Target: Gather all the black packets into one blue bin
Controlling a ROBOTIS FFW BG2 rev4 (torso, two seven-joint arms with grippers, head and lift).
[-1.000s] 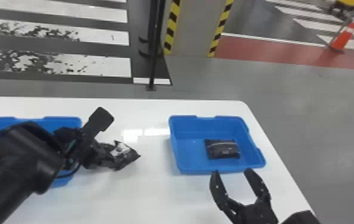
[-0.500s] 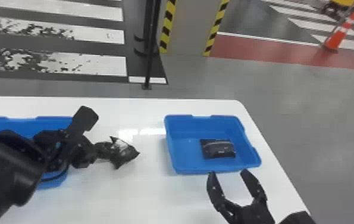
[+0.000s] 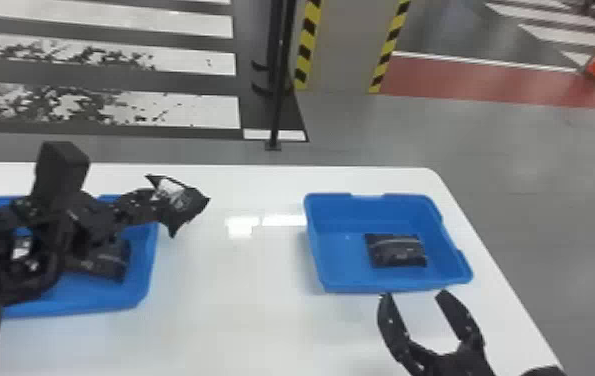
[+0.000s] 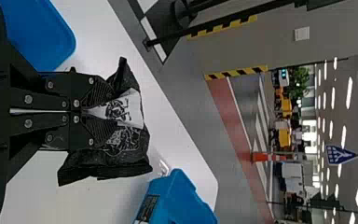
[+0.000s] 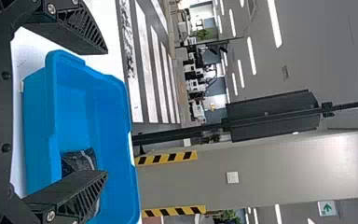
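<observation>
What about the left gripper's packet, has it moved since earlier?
Yes: in the head view, the packet is now farther left and higher relative to the right bin.

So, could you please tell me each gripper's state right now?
Left gripper: closed on a black packet.
Right gripper: open and empty, near the right-hand blue bin.

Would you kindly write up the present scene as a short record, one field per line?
Left gripper: shut on a printed packet
Right gripper: open, by the right bin's near edge
Left bin: blue, at least one dark packet inside
Right bin: blue, one black packet inside
Surface: white table
Gathering: unfinished
</observation>
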